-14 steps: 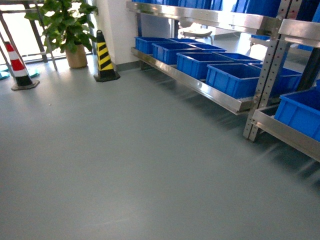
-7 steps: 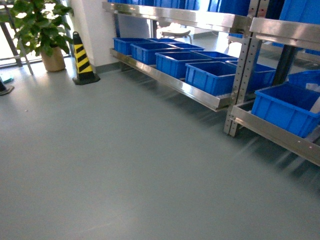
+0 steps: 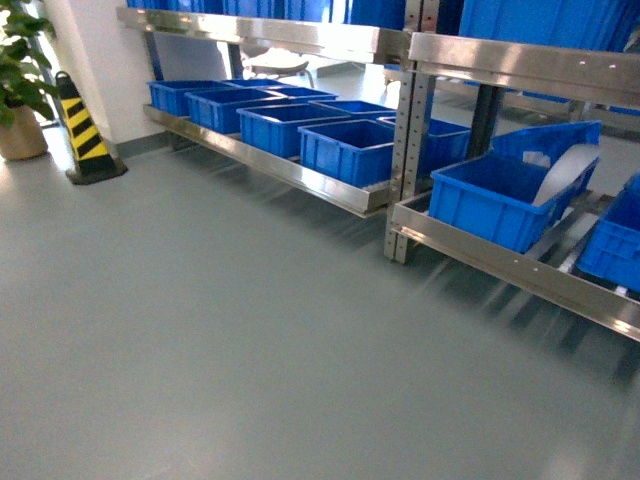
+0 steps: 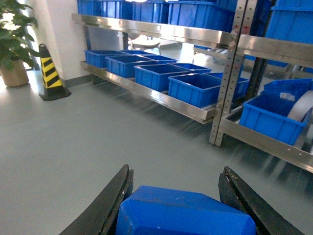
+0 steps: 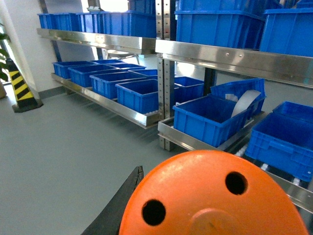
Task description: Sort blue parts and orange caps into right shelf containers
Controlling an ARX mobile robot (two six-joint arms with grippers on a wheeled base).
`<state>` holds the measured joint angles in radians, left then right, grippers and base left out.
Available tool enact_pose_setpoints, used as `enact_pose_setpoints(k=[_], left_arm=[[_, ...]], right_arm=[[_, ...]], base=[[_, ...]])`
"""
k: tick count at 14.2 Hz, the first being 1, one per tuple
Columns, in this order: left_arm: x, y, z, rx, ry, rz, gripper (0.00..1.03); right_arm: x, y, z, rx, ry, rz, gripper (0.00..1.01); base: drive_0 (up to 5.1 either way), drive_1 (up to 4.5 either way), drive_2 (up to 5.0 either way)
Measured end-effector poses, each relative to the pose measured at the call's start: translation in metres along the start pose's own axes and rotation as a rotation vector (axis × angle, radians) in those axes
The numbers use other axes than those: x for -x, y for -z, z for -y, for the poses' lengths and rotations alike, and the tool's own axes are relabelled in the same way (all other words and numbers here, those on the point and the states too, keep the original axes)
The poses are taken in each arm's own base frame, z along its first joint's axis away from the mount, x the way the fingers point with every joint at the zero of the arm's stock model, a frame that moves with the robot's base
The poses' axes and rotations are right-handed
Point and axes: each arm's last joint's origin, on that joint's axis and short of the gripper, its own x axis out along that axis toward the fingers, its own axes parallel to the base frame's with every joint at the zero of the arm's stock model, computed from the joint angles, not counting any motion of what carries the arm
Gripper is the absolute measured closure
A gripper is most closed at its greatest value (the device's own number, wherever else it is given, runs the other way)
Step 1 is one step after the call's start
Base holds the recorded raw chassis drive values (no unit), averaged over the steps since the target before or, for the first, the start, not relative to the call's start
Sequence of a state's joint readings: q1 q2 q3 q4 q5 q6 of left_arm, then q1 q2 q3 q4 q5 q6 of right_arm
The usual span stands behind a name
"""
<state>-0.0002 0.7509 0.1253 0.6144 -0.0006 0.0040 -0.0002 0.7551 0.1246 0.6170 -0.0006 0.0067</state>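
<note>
In the left wrist view a blue part (image 4: 186, 213) sits between the two black fingers of my left gripper (image 4: 177, 177), which is shut on it. The flat top of an orange cap (image 5: 215, 196), with small holes in it, fills the bottom of the right wrist view. My right gripper (image 5: 215, 182) is shut on it; only its left finger (image 5: 124, 198) shows. The right shelf containers stand on the low steel shelf ahead to the right: one crate (image 3: 495, 200) (image 4: 271, 117) (image 5: 210, 120) and another (image 3: 612, 240) (image 5: 286, 137) beside it. Neither gripper appears in the head view.
A row of blue crates (image 3: 345, 150) lines the left shelf unit, divided from the right one by a steel upright (image 3: 405, 150). A curved white sheet (image 3: 565, 172) leans in a tilted crate. A striped hazard cone (image 3: 80, 130) and a potted plant (image 3: 20, 90) stand far left. Grey floor (image 3: 220, 340) lies ahead.
The head view has swung right: shelves, cone and plant slid left, and the right shelf unit with its crates has come further into view.
</note>
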Motion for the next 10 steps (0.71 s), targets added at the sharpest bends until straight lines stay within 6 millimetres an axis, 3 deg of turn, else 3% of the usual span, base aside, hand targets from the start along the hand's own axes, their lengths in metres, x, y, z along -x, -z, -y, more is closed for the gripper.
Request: enact_pose_setpoints(k=[10], left_arm=[[0.0000,0.0001,0.0000,0.000,0.000,0.000,0.58]], right_arm=[[0.0000,-0.0001,0.0000,0.000,0.000,0.001,0.58]], base=[[-1.7,-1.72,-1.7]])
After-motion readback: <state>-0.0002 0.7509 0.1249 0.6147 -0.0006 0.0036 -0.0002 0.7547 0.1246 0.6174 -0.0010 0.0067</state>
